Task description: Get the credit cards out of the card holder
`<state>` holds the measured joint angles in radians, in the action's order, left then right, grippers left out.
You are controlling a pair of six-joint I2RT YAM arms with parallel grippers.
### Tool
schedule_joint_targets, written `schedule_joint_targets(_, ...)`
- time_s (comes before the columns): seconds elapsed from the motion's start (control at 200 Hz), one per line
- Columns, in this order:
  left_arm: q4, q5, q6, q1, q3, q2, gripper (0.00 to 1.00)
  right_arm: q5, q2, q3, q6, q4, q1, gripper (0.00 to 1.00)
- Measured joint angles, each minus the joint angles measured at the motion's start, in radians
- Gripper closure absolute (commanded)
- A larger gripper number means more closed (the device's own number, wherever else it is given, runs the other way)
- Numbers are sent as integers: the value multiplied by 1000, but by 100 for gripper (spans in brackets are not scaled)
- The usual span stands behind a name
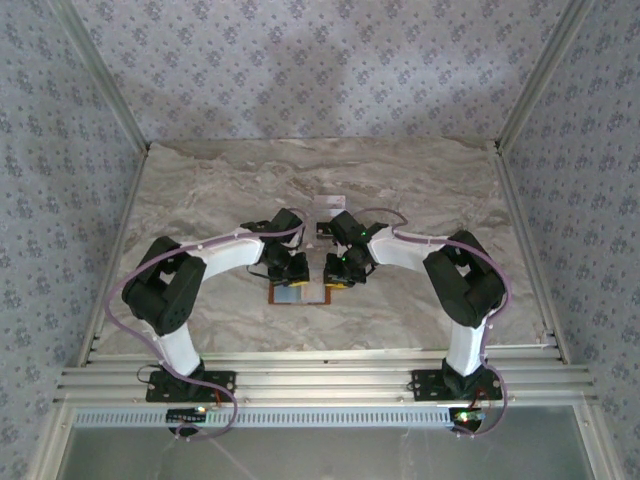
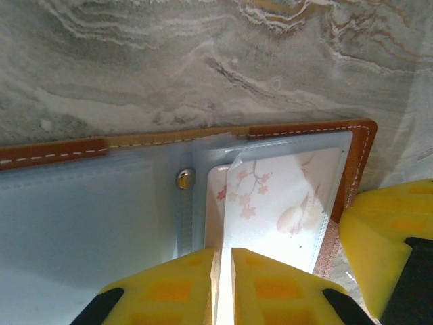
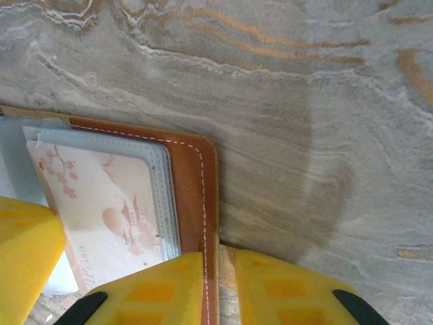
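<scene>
The right gripper (image 3: 218, 288) stands part open around the edge of the open orange-brown leather card holder (image 3: 193, 189) on the bench (image 3: 304, 101), while the left gripper (image 2: 224, 288) opens at its whitish blossom-printed card (image 2: 277, 203).

Orange-brown card holder (image 3: 194, 169), white-stitched; whitish credit card (image 2: 277, 196), pink blossoms; grey-veined table (image 3: 304, 101).

From above, the card holder (image 1: 297, 294) is mostly hidden under the left gripper (image 1: 296, 271) and right gripper (image 1: 343, 270), and any cards are too small to see. Up close, the flowery card (image 2: 284, 196) hides its near end behind yellow fingers (image 2: 179, 284). The bright strip between them is more of the card.
</scene>
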<state>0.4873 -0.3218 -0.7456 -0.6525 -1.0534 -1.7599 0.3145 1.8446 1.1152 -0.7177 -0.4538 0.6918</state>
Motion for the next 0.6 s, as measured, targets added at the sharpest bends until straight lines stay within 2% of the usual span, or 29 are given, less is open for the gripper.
schedule_joint_targets(0.165,2,7,0,0,1,0,84,0,0,0,0,0,0,77)
schedule_joint_targets(0.6,-1,8,0,0,12,8,84,-23,-17,8,-5,-10,16,66)
